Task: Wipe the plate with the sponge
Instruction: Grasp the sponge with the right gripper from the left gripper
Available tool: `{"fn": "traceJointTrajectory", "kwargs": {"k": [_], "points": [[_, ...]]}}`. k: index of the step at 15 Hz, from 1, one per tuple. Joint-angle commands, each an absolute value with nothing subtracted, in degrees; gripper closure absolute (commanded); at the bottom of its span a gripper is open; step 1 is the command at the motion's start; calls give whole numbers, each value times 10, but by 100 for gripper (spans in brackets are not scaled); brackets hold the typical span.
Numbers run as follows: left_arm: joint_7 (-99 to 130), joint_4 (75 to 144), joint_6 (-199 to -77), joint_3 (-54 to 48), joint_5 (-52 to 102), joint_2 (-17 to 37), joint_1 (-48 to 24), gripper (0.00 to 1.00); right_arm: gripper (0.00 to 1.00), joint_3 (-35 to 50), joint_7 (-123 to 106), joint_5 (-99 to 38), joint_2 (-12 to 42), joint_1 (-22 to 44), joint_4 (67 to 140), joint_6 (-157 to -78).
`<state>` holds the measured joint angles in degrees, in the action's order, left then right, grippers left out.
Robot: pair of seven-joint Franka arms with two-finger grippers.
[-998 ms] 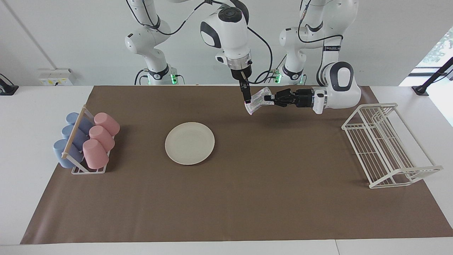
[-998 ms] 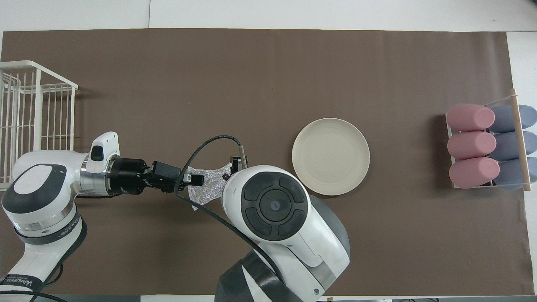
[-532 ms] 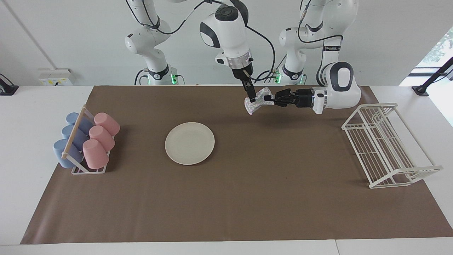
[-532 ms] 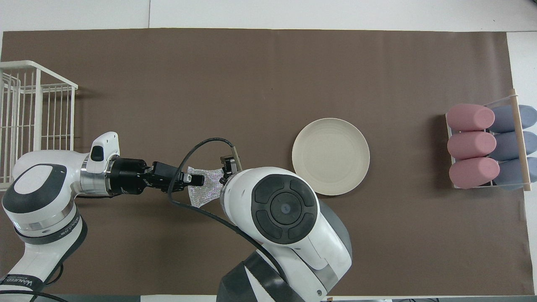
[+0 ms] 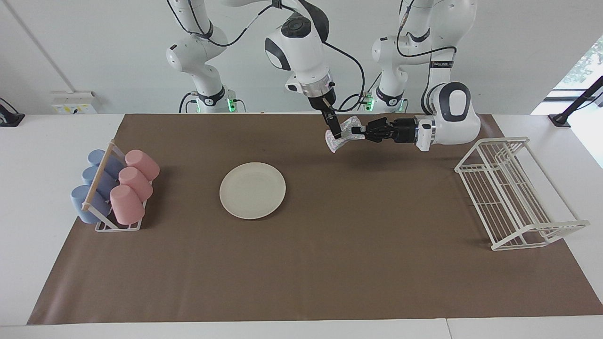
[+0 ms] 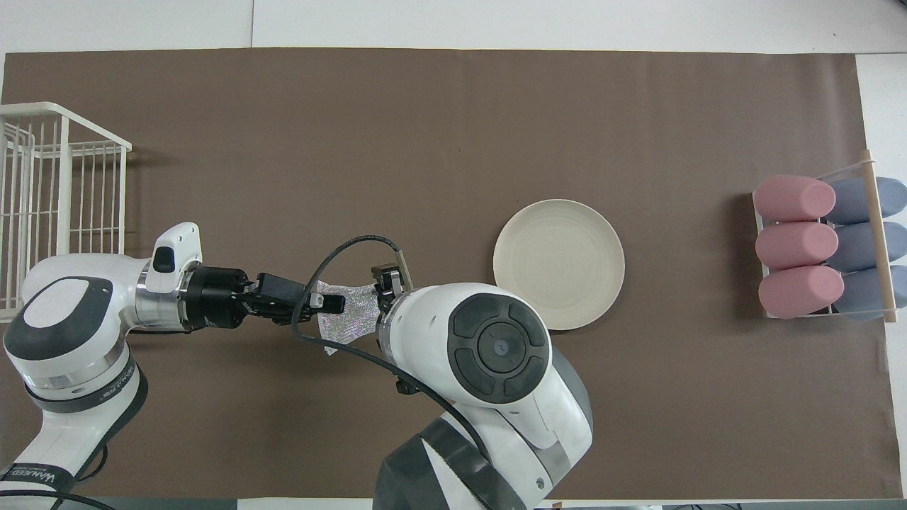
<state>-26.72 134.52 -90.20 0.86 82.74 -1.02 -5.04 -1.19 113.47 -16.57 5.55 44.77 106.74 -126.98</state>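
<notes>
Small silvery-grey shiny mesh sponge (image 5: 342,134) hangs in the air over bare brown mat, upper centre of the facing view. Left gripper (image 5: 359,131) comes in level from that view's right, fingertips pinched tight on the sponge's edge on that side. Right gripper (image 5: 336,132) points down from above and sits at the sponge's other edge; its jaws stand wide, and whether they touch the mesh cannot be told. In the overhead view the right arm's white wrist housing covers most of that gripper.

Round, shallow cream-white plate (image 5: 252,190) lies flat on the brown paper mat (image 5: 330,263), left of centre in the facing view, well apart from the sponge and both grippers. Bare mat all around its rim.

Small rack of pink and blue cups lying on their sides (image 5: 113,188) at the mat's left edge in the facing view, near the plate but with a clear strip between. White wire dish rack (image 5: 516,193) at the right edge, straddling mat and white tabletop (image 5: 37,155). The mat below the plate and racks in the facing view is open.
</notes>
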Motion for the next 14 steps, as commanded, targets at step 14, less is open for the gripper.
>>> {"fn": "traceJointTrajectory", "kwargs": {"k": [14], "points": [[-287,1348,-893,12,839,-10,-54,100,0,-4,1097,-203,59,451,1086,-1313]]}}
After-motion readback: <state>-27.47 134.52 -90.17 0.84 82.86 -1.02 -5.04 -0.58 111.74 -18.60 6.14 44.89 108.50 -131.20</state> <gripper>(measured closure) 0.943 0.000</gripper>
